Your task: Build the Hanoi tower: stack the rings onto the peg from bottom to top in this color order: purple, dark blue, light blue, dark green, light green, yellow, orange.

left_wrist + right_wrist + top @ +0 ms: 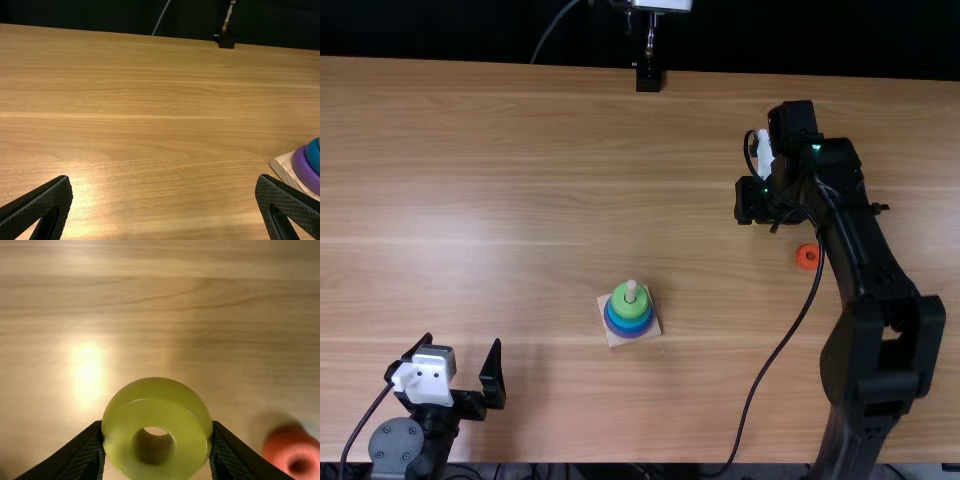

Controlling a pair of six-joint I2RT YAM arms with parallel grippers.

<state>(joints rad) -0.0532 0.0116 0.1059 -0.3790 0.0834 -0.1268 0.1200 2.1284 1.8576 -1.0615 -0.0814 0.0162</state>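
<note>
Right gripper (157, 426) has my yellow ring (157, 395) pinched, left gripper (164, 179) is wide open, empty. Peg (631, 291) looks stacked through light green, so I've just yellow left, then the orange ring (801, 259) on the surface (520, 180).

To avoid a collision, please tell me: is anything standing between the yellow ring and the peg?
Nothing visible stands between the yellow ring, held in the right gripper, and the peg. The orange ring lies off that path.
</note>
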